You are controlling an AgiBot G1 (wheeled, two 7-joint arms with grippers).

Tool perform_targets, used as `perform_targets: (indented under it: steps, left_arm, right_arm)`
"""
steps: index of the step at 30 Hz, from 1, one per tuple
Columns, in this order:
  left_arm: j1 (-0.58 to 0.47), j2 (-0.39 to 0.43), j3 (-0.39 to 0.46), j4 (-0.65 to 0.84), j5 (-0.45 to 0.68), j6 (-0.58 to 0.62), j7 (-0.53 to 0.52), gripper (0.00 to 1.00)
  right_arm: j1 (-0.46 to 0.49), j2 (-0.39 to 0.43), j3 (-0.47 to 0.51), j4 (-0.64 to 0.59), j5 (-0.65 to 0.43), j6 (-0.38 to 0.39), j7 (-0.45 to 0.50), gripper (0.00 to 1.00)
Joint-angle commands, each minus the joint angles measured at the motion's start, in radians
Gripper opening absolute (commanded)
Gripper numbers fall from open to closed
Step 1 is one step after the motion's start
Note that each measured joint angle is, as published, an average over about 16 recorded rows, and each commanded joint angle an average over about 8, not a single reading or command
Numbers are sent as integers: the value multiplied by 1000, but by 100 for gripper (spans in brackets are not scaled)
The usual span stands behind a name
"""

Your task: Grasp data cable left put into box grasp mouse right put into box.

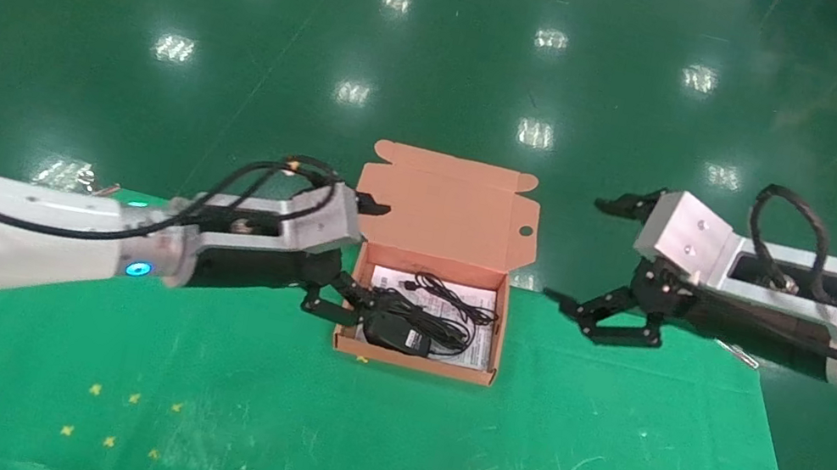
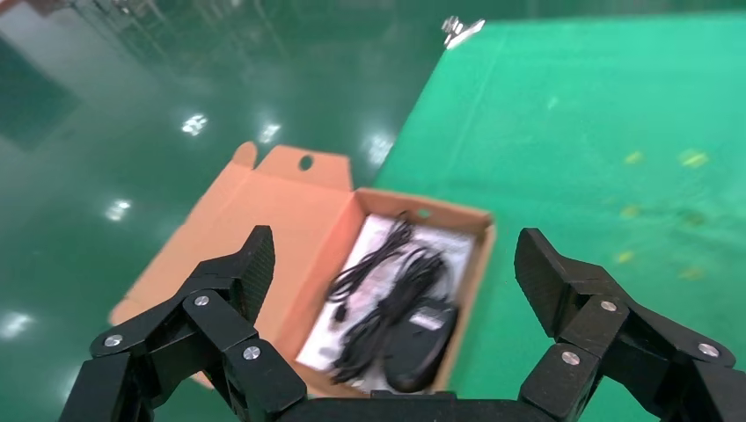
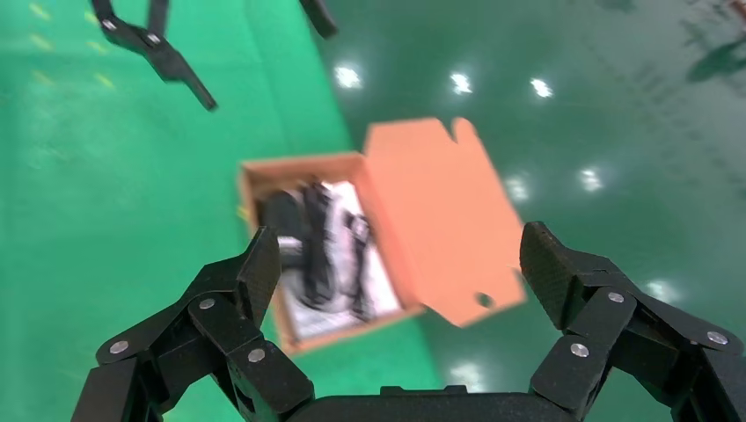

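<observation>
Box (image 1: 443,213) sitting at the far edge of the green mat (image 1: 366,433), about midway along it. Shallow salmon-orange cardboard, matte, with the tabbed lid flipped up and back past the mat edge and a small round hole near one lid corner. White printed sheet (image 1: 478,296) lining the bottom. Mouse (image 1: 395,333) already in there, black, smooth oval, lying at the near left corner of the box on the sheet. Cable (image 1: 451,297) in there too, thin black loops spread loosely over the sheet, small plug end poking toward the far left corner of the box; partly tangled with the mouse cord, so hard to split the two.

Left gripper (image 1: 354,258) right at the left wall of the box, black linkage fingers with silver rivets spread wide in the wrist view, nothing between them. Right gripper (image 1: 624,263) hanging off to the right of the box, well apart from it, over the far edge of the mat, also splayed wide and holding nothing. Mat surface slightly scuffed, with little yellow cross marks (image 1: 119,419) near the front edge.
</observation>
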Motion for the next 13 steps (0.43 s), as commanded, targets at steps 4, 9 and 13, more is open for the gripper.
perform_targets:
  steps: [4, 9, 13]
  left_arm:
    - [38, -50, -52, -45, -62, 67, -34, 100]
    - [76, -99, -102, -88, -123, 133, -68, 100]
    - [95, -123, -127, -110, -153, 165, -85, 100]
  right_arm:
    - [-44, 10, 48, 13, 63, -58, 12, 100]
    - [-88, 19, 94, 26, 125, -114, 24, 100]
    - [-109, 24, 117, 32, 156, -142, 29, 100]
